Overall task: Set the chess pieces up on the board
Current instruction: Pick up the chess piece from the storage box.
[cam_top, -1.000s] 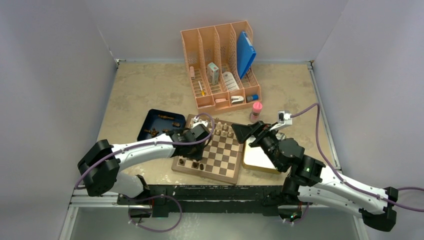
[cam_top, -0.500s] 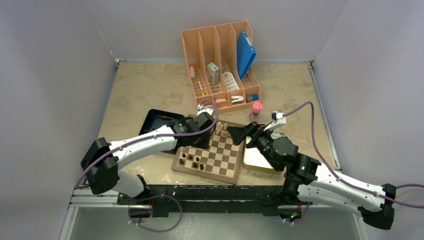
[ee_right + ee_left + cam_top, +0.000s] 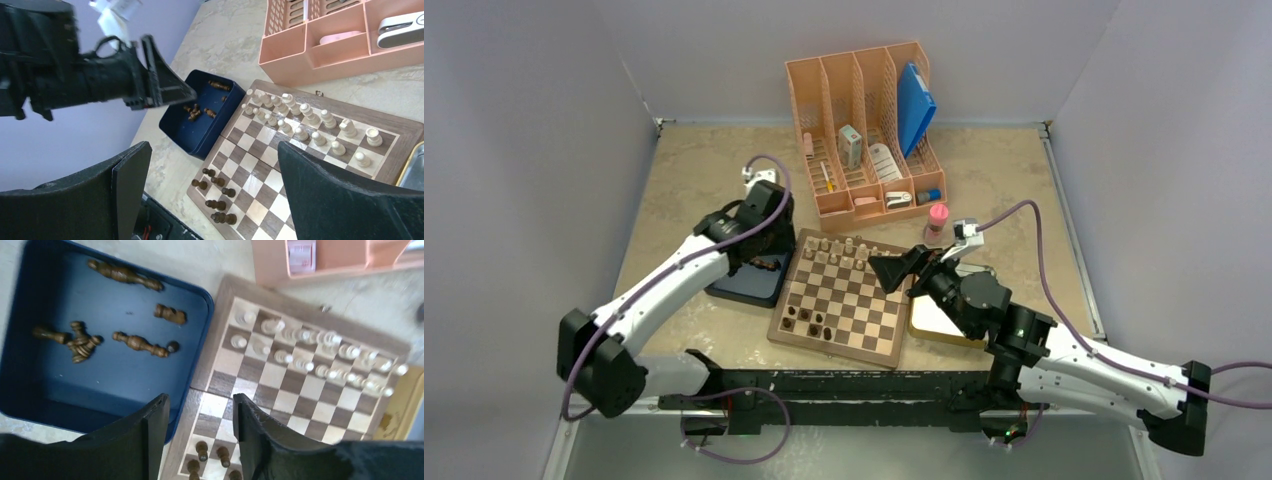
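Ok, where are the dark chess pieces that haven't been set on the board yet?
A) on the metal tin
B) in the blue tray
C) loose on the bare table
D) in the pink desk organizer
B: the left wrist view shows several dark pieces lying in the blue tray beside the board.
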